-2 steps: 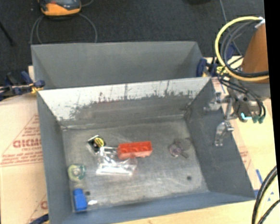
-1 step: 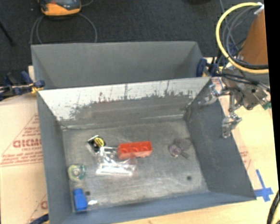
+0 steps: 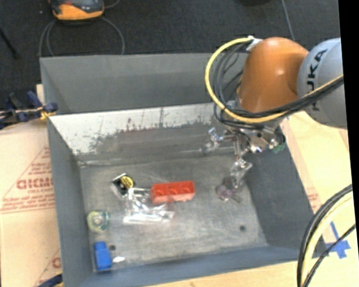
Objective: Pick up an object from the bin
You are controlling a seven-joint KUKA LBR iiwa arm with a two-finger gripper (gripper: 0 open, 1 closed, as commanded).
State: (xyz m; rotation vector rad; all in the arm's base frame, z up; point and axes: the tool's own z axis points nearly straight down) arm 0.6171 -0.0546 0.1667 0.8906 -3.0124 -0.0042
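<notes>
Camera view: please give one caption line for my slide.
The gripper hangs low over the bin floor, right of a red brick; blue block in the lower-left corner.

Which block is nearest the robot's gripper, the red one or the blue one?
The red rectangular plastic block in the middle is nearest the gripper; the small blue block lies far off in the lower left corner.

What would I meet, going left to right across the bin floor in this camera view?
blue block → small black-and-yellow piece → red brick → the robot's hand
</notes>
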